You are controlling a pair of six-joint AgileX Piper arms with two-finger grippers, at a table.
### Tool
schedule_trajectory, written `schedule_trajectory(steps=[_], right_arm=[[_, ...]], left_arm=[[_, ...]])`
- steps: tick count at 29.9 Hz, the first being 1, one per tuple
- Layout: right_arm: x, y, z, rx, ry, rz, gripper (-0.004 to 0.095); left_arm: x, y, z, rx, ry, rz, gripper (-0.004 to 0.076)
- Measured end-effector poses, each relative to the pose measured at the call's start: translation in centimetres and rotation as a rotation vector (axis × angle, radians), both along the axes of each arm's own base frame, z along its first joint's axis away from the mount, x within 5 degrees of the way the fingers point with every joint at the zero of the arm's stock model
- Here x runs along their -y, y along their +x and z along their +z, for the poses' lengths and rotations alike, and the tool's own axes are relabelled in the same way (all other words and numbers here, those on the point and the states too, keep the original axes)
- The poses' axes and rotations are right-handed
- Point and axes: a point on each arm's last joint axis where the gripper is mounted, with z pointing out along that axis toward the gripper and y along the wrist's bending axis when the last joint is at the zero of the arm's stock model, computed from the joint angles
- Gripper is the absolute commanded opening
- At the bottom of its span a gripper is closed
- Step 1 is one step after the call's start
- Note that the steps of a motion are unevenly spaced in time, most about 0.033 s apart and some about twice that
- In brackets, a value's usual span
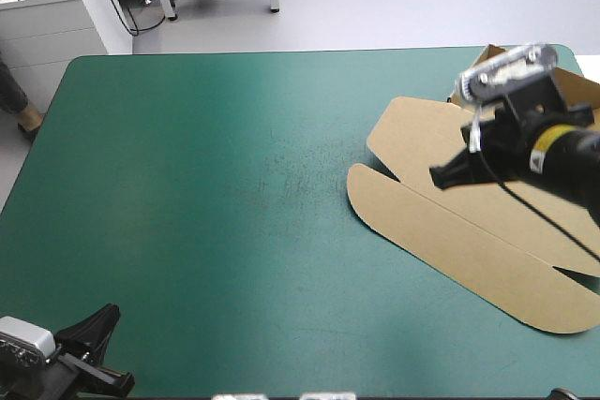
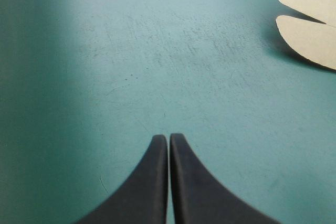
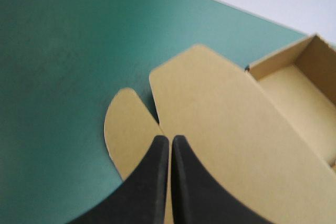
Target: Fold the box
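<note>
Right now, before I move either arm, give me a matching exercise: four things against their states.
Things:
1. left pincer, two black curved fingers
2. right pincer, same black fingers
3. flat rounded lid of the brown board box
4. raised tray walls of that box

States:
A. shut, over brown board
B. lying flat on the teal-green cover
C. shut, over bare cover, near left corner
D. standing up near the far right corner

Pairs: 1-C, 2-A, 3-B, 4-D

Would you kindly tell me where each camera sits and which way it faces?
High view: above and behind, looking down at the table; left gripper at the near edge, right gripper over the box.
Left wrist view: faces bare table; own shut fingers.
Right wrist view: faces the box; own shut fingers.
All show the box.
</note>
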Motion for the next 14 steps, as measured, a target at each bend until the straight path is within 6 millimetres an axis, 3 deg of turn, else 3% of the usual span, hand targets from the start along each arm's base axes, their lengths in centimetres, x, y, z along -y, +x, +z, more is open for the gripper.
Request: schedule_trajectory(steps=[10,14], right_arm=[[4.3,-7.1,-11.5,0.009,0.090,-0.016,0.0000],[5.5,-9.2,-15.2,0.033,0.123,-0.011,0.0000]], left_arm=[[0.0,0.0,0.0,0.000,0.000,0.000,-0.0008],[0.0,0.0,0.0,0.000,0.000,0.000,-0.0008]])
